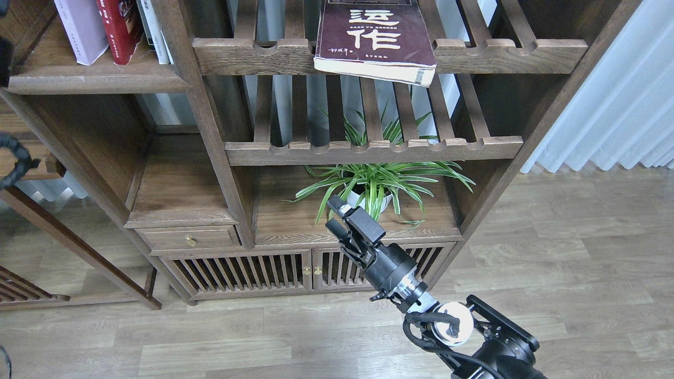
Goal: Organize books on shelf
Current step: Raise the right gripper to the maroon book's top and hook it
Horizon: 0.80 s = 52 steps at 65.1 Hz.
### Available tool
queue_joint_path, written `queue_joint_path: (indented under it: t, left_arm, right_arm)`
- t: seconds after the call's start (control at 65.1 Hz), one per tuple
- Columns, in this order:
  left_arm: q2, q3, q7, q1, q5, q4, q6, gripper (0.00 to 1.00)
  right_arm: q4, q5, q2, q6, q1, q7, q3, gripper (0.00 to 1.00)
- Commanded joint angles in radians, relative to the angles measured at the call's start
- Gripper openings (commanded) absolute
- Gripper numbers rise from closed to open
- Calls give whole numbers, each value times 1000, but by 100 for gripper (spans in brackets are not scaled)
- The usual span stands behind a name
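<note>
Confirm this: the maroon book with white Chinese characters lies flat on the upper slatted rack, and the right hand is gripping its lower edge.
Not right. The head view shows the right hand empty and well below the maroon book, in front of the potted plant. The book does lie flat on the upper slatted rack, overhanging its front rail.

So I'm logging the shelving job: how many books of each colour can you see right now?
Maroon book, lying flat on the slatted rack: 1
Red book, standing on the plank shelf: 1
Pale lavender book, standing: 1
Thin white-spined books, standing: at least 2, cropped by the frame top
Total: at least 5
</note>
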Motion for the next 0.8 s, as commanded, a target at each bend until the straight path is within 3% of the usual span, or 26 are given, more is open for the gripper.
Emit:
queue_joint_path:
  t: [0.0,0.23,0.43,0.553,0.599,0.783]
  left_arm:
    - [-81,5,10,67,-5,-5,0,97]
    - [-214,37,51,104,-6,-5,0,97]
    - [-267,134,61,100,-37,-3,0,95]
    - [-306,188,73,94,-57,-3,0,95]
    - [-309,218,77,94,-57,-3,0,95]
    - [-309,254,79,92,-58,-3,0,95]
  right_arm:
    - [42,0,0,0,-1,6,46,97]
    - [54,3,0,-1,51,36,151,97]
    - [48,3,0,-147,139,41,194,97]
    - [44,4,0,-269,203,73,220,98]
    - [44,6,0,-286,237,99,220,98]
    - [31,4,0,-343,277,104,221,97]
